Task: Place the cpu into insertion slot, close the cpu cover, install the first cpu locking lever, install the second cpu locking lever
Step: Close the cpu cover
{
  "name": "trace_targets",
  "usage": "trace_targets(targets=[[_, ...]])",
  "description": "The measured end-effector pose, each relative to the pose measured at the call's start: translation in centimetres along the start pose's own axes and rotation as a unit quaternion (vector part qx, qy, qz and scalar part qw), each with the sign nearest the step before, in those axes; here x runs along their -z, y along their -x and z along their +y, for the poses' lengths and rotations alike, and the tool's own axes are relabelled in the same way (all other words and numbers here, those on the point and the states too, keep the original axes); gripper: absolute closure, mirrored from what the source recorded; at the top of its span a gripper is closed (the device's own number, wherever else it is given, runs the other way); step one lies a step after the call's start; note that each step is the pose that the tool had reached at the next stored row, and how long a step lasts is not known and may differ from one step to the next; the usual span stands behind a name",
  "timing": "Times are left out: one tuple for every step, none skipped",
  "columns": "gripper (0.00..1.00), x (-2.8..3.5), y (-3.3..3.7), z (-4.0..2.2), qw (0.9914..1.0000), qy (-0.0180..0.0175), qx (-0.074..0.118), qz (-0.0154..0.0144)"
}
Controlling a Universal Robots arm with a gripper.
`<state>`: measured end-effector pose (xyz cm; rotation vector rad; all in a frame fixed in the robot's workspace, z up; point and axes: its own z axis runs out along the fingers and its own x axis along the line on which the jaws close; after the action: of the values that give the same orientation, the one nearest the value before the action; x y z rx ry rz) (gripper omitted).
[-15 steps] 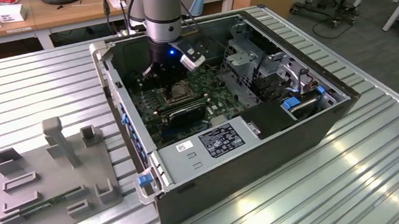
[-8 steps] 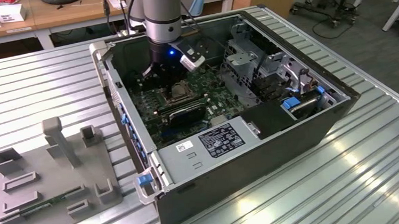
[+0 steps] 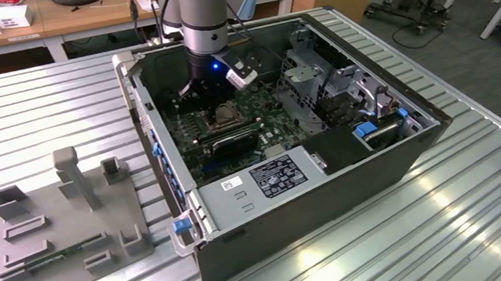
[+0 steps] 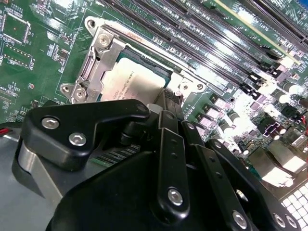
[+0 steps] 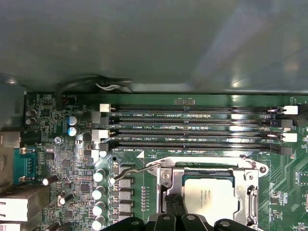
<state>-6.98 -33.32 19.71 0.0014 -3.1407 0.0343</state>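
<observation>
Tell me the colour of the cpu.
The cpu is pale silvery-tan, clearest in the second wrist view.

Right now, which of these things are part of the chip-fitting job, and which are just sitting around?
Part of the job:
- cpu, lying in the insertion slot
- cpu cover, framing the cpu
- locking lever
- gripper, at the cpu's edge

Just sitting around:
- memory slots
- capacitors
- grey fixture plate, beside the computer case
</observation>
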Motion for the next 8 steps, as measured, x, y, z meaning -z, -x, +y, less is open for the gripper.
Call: trace_targets(targets=[[0.89,0.00,0.00,0.00,1.00000,0.0000,0.000,0.0000],[0.89,-0.01,0.00,0.00,1.00000,0.0000,0.000,0.0000],[0.89,-0.04,-0.01,0.00,1.00000,-0.0001,0.000,0.0000],[0.89,-0.07,-0.02,0.00,1.00000,-0.0001,0.000,0.0001],[0.89,-0.08,-0.02,-0.01,1.00000,-0.0002,0.000,0.0001],[0.89,-0.08,-0.03,-0.01,1.00000,-0.0003,0.000,0.0001],[0.89,-0.08,-0.03,-0.01,1.00000,-0.0002,0.000,0.0001],[0.89,-0.09,-0.03,-0.01,1.00000,-0.0002,0.000,0.0001]])
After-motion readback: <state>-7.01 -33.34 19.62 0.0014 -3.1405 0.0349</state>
